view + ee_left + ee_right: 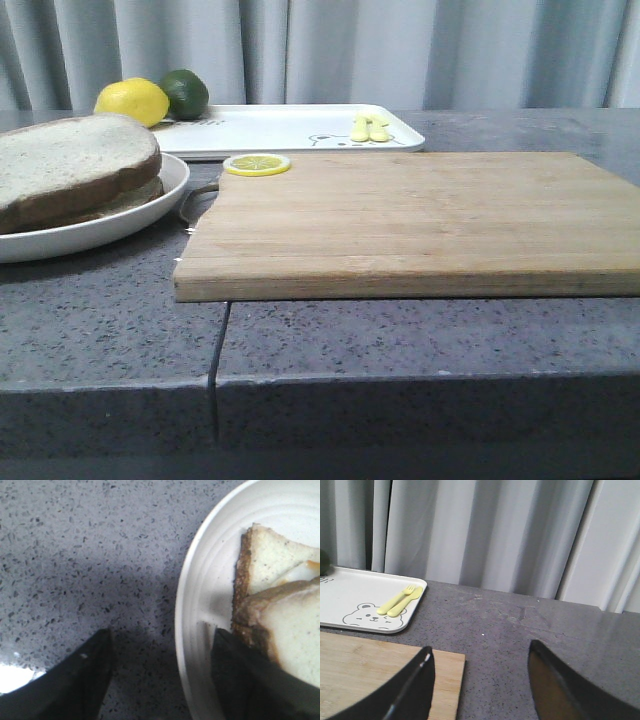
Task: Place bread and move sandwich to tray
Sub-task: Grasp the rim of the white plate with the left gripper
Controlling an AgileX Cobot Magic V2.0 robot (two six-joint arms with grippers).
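Grey speckled stone forms the bench (110,330) in the front view, where the sandwich (75,170), thick white bread with a brown crust, sits on a shallow round white plate (120,225) at the left. Its top slice of bread (70,155) already lies over the lower slice, so the bread-placing step looks done. The flat white rectangular tray (290,128) with its small cartoon print lies well behind, beyond a wooden cutting board (410,220); only a pair of yellow utensils (370,128) rests on its surface, so the move to the tray is still to come. A lemon slice (256,164) sits at the board's far left corner, and a lemon (132,101) and an avocado (185,92) lie by the tray's left end. Neither arm shows here.

From the left wrist, the left gripper (162,672) stands wide and holds nothing, one finger over the bare bench, the other over the plate's rim beside the sandwich. A pale edge of fried egg (302,572) peeks between the slices. I judge this a stance for taking the plate by its rim.

From the right wrist, the right gripper (480,680) is likewise spread and empty, above the board's corner and the bench, with the tray off to one side.
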